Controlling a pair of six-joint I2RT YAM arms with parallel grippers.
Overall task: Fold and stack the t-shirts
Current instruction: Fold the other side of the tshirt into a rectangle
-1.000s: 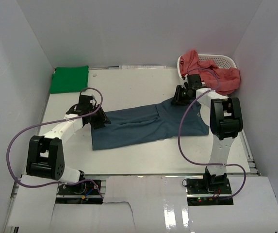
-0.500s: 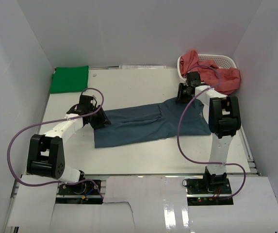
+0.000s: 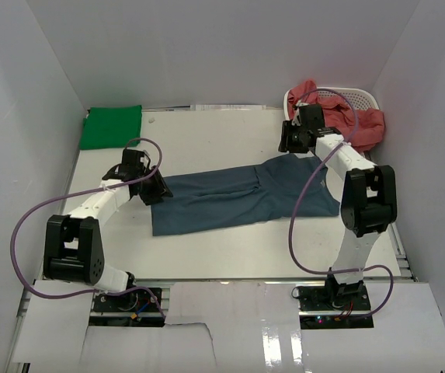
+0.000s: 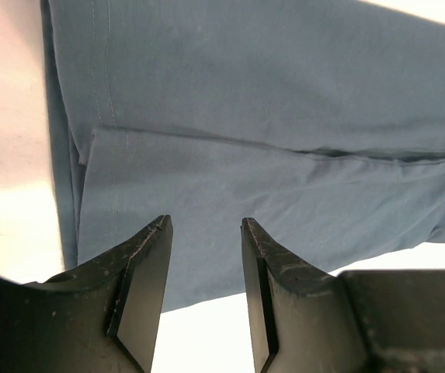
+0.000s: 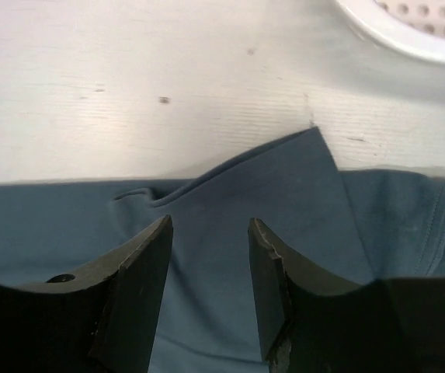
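Only the top view shows the whole flat white table (image 3: 222,136) and every shirt. The wrist views show the empty gaps between the fingers.

The slate blue soft cloth t-shirt (image 3: 238,198) lies flat. Its long way runs from the left gripper (image 3: 158,193) to the right gripper (image 3: 286,146).

Just right of the right gripper sits the white plastic basket with holes (image 3: 362,95). Salmon red cloth shirts (image 3: 366,124) spill over its rim.

A folded bright green cloth shirt (image 3: 112,127) lies well behind the left gripper.

Both grippers stand half wide above the blue shirt and hold nothing.
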